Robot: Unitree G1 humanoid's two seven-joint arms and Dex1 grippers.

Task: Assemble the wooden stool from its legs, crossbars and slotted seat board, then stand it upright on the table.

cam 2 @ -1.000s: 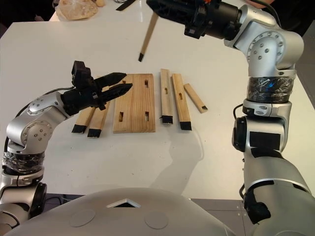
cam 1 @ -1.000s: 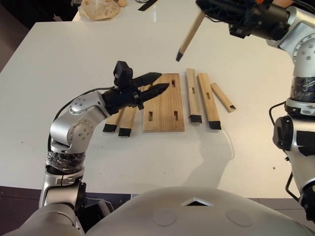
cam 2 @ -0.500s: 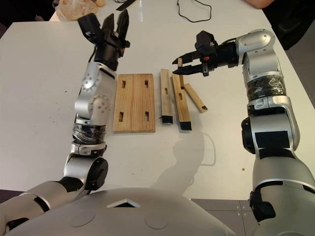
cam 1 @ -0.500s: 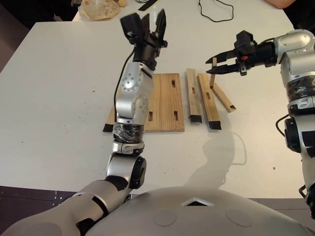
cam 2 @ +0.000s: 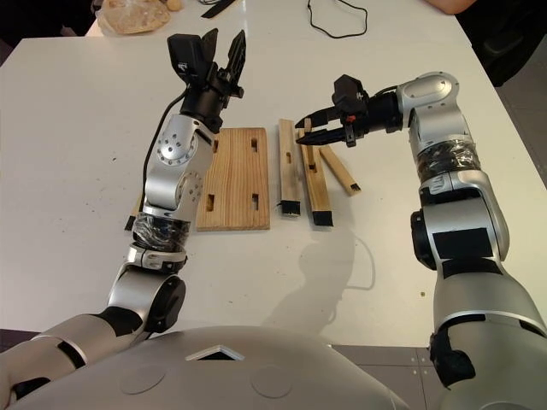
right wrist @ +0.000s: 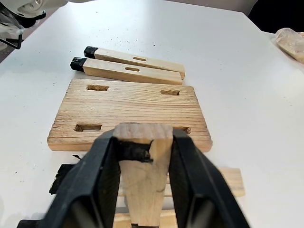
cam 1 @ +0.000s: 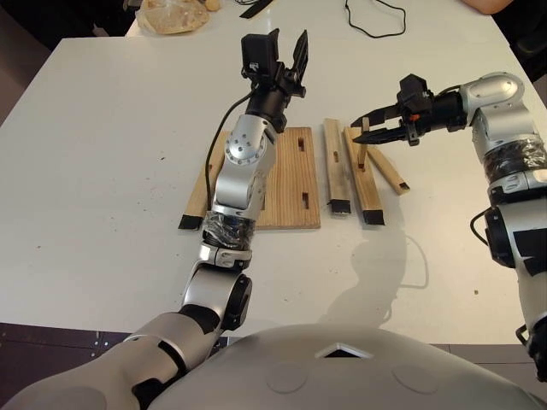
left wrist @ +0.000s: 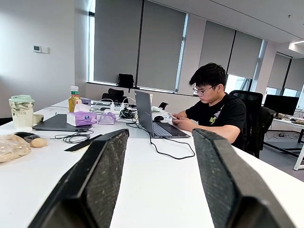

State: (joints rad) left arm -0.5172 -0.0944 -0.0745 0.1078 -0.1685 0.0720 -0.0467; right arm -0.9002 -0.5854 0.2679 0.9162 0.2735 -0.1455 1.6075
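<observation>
The left arm hid most of two legs (right wrist: 135, 59) left of the seat board (cam 1: 295, 184); the right wrist view showed them whole, side by side. Whether the held bar (right wrist: 142, 190) touched the leg beneath could not be told. Counted near the middle of the table (cam 1: 102, 154): one board, four legs in all, two right legs (cam 1: 362, 175), one short crossbar (cam 1: 389, 169) lying beside them, and one bar upright, clamped in the right gripper (cam 1: 359, 132). The left gripper (cam 2: 227, 41), raised above the board's far edge, had its fingers apart.
</observation>
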